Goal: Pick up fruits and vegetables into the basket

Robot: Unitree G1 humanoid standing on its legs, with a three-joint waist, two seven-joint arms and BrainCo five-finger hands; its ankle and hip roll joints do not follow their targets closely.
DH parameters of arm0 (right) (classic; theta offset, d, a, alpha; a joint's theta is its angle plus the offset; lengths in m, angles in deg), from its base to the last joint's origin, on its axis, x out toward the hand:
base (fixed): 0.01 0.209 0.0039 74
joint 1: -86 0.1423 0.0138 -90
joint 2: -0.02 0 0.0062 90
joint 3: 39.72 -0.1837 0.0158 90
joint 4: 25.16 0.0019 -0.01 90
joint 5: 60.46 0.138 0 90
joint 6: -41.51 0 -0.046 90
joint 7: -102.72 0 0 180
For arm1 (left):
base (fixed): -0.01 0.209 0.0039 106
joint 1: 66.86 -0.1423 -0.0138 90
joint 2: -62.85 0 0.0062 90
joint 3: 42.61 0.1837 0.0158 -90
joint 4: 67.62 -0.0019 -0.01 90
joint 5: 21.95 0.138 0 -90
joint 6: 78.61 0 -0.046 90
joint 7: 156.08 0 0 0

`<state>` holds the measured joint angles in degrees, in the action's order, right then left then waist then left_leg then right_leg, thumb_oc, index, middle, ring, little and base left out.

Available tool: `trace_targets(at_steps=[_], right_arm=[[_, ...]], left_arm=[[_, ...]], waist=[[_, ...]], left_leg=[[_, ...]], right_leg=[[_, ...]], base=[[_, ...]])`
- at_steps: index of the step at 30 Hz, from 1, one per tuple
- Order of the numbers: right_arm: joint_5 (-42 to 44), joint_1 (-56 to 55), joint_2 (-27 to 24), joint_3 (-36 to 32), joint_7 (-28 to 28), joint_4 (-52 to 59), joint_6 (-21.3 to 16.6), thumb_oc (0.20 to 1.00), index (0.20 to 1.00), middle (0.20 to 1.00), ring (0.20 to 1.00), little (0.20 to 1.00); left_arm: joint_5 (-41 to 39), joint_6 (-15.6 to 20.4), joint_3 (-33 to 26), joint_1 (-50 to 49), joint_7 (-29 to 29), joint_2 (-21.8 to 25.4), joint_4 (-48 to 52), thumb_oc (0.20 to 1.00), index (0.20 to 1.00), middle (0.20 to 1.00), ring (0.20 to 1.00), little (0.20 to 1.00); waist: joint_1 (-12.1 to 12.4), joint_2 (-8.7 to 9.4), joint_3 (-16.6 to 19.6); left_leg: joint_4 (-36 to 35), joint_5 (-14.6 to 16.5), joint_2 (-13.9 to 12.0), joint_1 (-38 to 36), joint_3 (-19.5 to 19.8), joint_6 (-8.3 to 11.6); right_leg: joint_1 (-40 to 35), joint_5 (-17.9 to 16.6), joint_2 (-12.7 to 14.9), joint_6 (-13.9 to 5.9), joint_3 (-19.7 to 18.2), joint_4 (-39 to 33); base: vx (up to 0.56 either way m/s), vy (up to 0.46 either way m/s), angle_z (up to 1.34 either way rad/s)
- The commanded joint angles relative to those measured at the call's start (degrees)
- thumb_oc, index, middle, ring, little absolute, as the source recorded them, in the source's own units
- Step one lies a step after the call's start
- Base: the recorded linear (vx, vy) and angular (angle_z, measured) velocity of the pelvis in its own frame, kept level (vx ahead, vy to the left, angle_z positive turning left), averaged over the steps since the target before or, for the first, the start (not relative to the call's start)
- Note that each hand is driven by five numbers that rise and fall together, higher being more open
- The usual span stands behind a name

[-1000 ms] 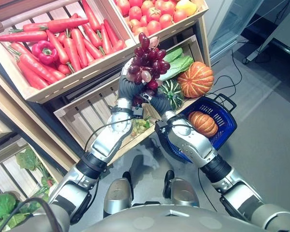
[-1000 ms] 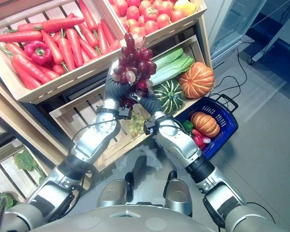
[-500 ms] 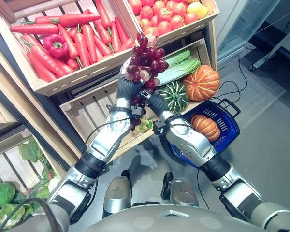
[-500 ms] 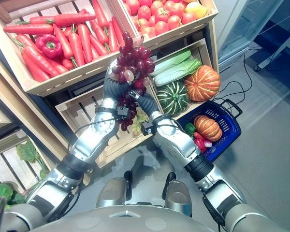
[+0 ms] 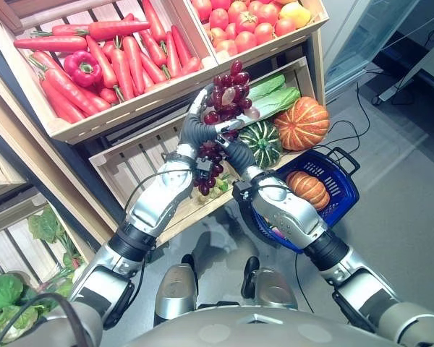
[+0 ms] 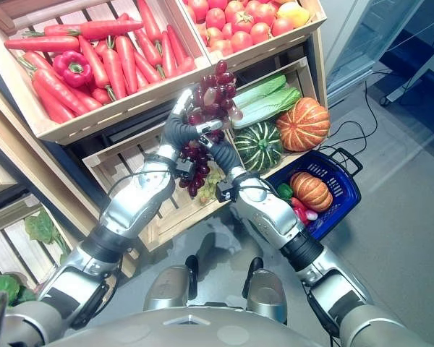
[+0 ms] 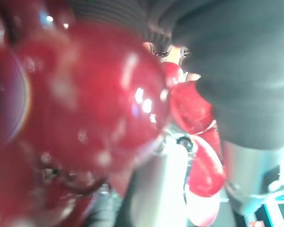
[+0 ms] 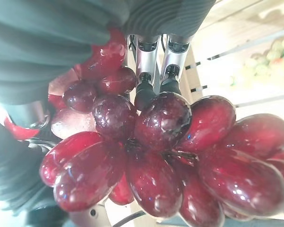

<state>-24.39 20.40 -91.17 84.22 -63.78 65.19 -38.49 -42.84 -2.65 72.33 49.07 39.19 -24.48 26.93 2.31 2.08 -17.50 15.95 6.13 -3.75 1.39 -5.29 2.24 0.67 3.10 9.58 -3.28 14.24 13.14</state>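
- Wooden produce crates stand in tiers in front of us, over a grey floor (image 5: 390, 238).
- We hold the bunch of dark red grapes (image 5: 228, 97) up in front of the lower crate (image 5: 130, 163), our left hand (image 5: 195, 126) is letting go of the upper cluster, our right hand (image 5: 235, 152) grips just beneath, and a strand of grapes hangs down between our wrists.
- Compared with half a second ago, the bunch sits lower and has tipped over toward our right side, so we judge the carry toward the basket has begun.
- Just beyond the grapes lie a striped dark green squash (image 5: 264, 141), pale green cabbages (image 5: 271, 97) and a ribbed orange pumpkin (image 5: 301, 123).
- Our blue plastic basket (image 5: 343, 177) rests on the floor by the crate's right corner, already holding a small orange pumpkin (image 5: 306, 189); the grapes are still well apart from it.
- Orange carrots (image 5: 123, 58) and a red bell pepper (image 5: 82, 67) fill the upper crate.
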Motion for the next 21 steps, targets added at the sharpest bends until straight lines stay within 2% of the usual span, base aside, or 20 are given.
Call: trace_targets(at_steps=[1,4,7,12,14,15,16,17,21], right_arm=[[2.65,9.37,6.79,-4.35,-2.1,11.03,-7.45,0.2,0.2,0.2,0.2,0.2],[4.26,8.73,4.89,-7.07,-3.0,11.52,-7.93,0.2,0.2,0.2,0.2,0.2],[5.89,7.56,3.57,-9.22,-3.79,11.91,-8.44,0.2,0.2,0.2,0.2,0.2],[8.44,4.35,1.1,-14.12,-6.21,12.41,-9.5,0.2,0.2,0.2,0.2,0.2],[9.65,3.44,-0.4,-16.57,-6.93,12.46,-9.77,0.2,0.2,0.2,0.2,0.2],[11.04,2.99,-2.86,-19.37,-8.07,11.97,-10.21,0.2,0.2,0.2,0.2,0.2],[11.38,2.98,-3.48,-19.91,-8.47,11.71,-10.37,0.2,0.2,0.2,0.2,0.2],[12.26,3.11,-5.03,-20.87,-9.47,10.75,-10.87,0.2,0.2,0.2,0.2,0.2],[12.85,3.06,-8.01,-20.71,-9.61,9.01,-12.81,0.2,0.2,0.2,0.2,0.2]], left_arm=[[-3.0,-5.98,5.86,-2.16,-6.82,-1.23,-2.74,1.0,1.0,1.0,1.0,1.0],[-5.26,-8.19,4.23,-4.27,-10.07,-0.01,-4.6,1.0,1.0,1.0,1.0,1.0],[-6.94,-8.65,2.52,-6.07,-11.44,0.76,-6.23,1.0,1.0,1.0,1.0,1.0],[-7.94,-7.05,-1.32,-10.46,-15.59,1.7,-9.08,1.0,1.0,1.0,1.0,1.0],[-4.39,-6.23,-2.04,-11.61,-23.03,2.99,-9.45,1.0,1.0,1.0,1.0,1.0],[1.38,-5.17,-1.16,-12.94,-35.78,5.28,-8.92,1.0,1.0,1.0,1.0,1.0],[3.41,-5.0,-0.55,-13.21,-39.17,6.18,-8.65,1.0,1.0,1.0,1.0,1.0],[8.85,-2.86,1.5,-13.82,-45.24,8.51,-8.06,1.0,1.0,1.0,1.0,1.0],[11.65,-1.42,4.29,-13.86,-50.03,13.69,-7.42,1.0,1.0,1.0,1.0,1.0]], waist=[[-1.34,-0.8,1.4],[-1.68,-1.49,1.78],[-1.96,-1.82,2.11],[-2.39,-2.26,2.56],[-2.53,-2.42,2.52],[-2.92,-2.91,2.12],[-3.08,-3.07,2.21],[-3.62,-3.64,1.85],[-5.04,-5.05,1.03]], left_leg=[[-1.7,3.35,0.31,-4.78,-3.97,-2.04],[-1.91,3.12,0.18,-5.03,-4.17,-1.86],[-1.97,2.99,0.04,-5.22,-4.4,-1.77],[-2.06,2.93,-0.3,-5.52,-4.82,-1.71],[-1.77,3.02,-0.52,-5.34,-5.05,-1.67],[-0.94,3.51,-0.84,-5.05,-5.36,-1.56],[-1.03,3.3,-0.88,-4.8,-5.46,-1.54],[-0.75,3.25,-1.02,-4.59,-5.45,-1.43],[-0.88,2.97,-0.56,-4.33,-4.95,-1.56]], right_leg=[[-2.66,0.2,3.32,-4.86,-3.72,-1.42],[-2.75,0.35,3.33,-4.73,-3.56,-1.34],[-2.74,0.4,3.32,-4.7,-3.44,-1.19],[-2.75,0.65,3.35,-4.51,-3.05,-0.8],[-2.64,0.87,3.41,-4.42,-2.64,-0.42],[-2.43,1.36,3.38,-4.29,-2.4,0.18],[-2.13,1.18,3.34,-4.22,-2.41,0.09],[-1.75,1.2,3.25,-4.12,-2.59,0.39],[-0.77,1.51,2.87,-3.92,-3.71,0.93]], base=[[0.0,0.0,0.0],[0.0,0.0,0.0],[0.0,0.0,0.0],[0.02,0.0,-0.01],[0.0,0.0,0.0],[0.0,0.0,0.0],[-0.04,0.003,0.06],[-0.03,0.028,0.04],[-0.02,0.042,-0.13]])
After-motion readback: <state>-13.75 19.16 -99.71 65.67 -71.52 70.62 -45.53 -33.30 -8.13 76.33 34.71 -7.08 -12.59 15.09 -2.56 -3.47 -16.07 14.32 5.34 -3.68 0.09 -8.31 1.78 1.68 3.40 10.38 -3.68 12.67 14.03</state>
